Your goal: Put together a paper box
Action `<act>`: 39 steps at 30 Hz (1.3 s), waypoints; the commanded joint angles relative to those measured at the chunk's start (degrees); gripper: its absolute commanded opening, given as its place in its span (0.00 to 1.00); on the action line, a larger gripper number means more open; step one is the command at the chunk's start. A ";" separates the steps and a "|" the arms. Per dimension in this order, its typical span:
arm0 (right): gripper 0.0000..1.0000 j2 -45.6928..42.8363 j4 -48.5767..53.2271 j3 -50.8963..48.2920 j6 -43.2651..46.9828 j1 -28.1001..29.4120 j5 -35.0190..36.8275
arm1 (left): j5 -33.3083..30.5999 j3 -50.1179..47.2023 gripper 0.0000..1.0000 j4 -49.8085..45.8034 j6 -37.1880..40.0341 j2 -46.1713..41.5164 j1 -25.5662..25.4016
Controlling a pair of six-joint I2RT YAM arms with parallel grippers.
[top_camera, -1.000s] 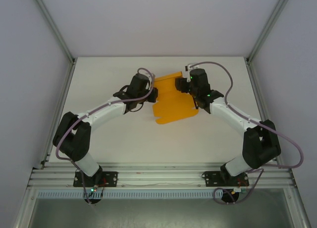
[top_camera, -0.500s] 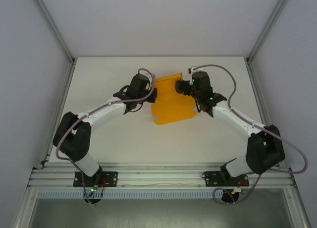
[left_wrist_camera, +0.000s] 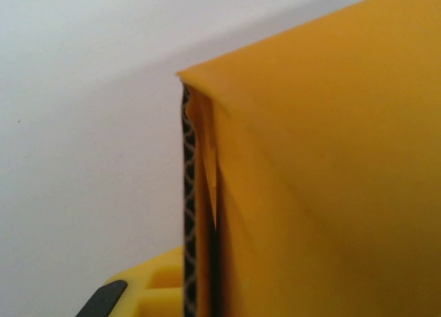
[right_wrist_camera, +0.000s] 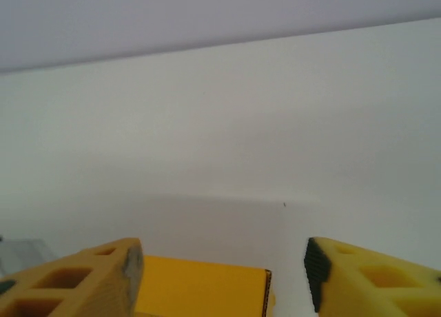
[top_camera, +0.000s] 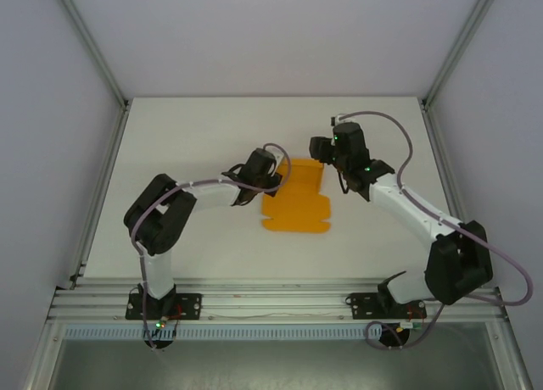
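Paper box [top_camera: 297, 202] lies on the table [top_camera: 195, 153], seemingly thin, light, floppy; left gripper [top_camera: 273, 180] is at its left edge, right gripper [top_camera: 321, 153] at its far corner. Left wrist: jaws pinch a folded flap [left_wrist_camera: 207, 158]; beside creases seems the firmest hold. Right wrist: fingers [right_wrist_camera: 89, 275] spread, its edge low between them.

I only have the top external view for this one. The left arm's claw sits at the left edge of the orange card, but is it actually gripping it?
Observer: Yes. In the left wrist view, the left claw is shut on the paper box, with a wall of card held between its fingers.
Reviewer: And the right claw at the far edge, is it holding anything?
Observer: No. In the right wrist view, the right claw is open. Its fingers are well apart, and a corner of the card shows low in the gap between them.
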State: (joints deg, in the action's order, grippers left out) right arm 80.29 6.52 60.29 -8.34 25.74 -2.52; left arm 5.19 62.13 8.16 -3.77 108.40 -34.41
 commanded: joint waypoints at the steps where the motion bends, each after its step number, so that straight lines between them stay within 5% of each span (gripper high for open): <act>1: 0.45 2.30 1.49 3.35 -1.50 -0.32 -8.27 | -4.45 -3.44 0.00 11.55 2.56 2.24 -0.38; 9: 0.24 10.38 4.60 8.43 -2.94 -0.27 -19.10 | -8.35 -11.36 0.00 30.78 0.11 6.09 -1.71; 19: 0.09 21.15 9.41 16.36 -5.29 -0.28 -26.82 | -8.70 -10.33 0.00 29.89 -0.62 8.50 -2.41; 26: 0.06 21.58 9.06 12.10 -7.05 -0.32 -24.38 | -10.11 -10.35 0.01 29.43 -2.79 8.24 -2.42; 39: 0.02 19.87 -9.36 -2.97 -15.39 0.69 -21.13 | -13.54 -9.18 0.07 27.82 -14.16 7.96 -2.50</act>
State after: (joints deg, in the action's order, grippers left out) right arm 99.00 -6.20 61.58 -21.12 25.58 -27.20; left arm -5.91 52.47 39.59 -11.22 114.78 -37.04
